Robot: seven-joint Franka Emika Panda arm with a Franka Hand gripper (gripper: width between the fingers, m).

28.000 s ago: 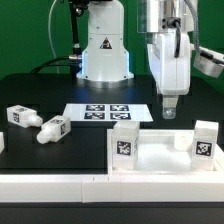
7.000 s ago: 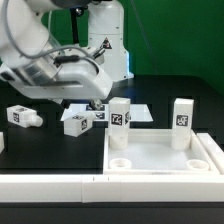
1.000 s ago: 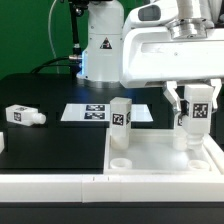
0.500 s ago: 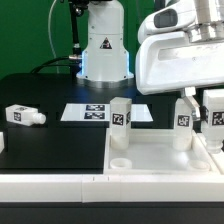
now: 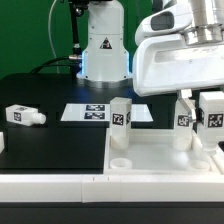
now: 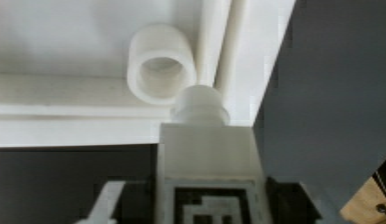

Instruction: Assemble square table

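The gripper (image 5: 212,127) is clamped on an upright leg (image 5: 213,113), its long axis vertical, the tip hanging just beside the table top's (image 5: 150,152) open corner socket (image 6: 161,70), not squarely over it.

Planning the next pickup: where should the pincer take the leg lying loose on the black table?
Probably grip the loose leg by its square tagged body, coming down from above. It lies on its side, so flat faces stand upright to clamp, and its narrower peg end, pointing to the exterior view's right, stays free.
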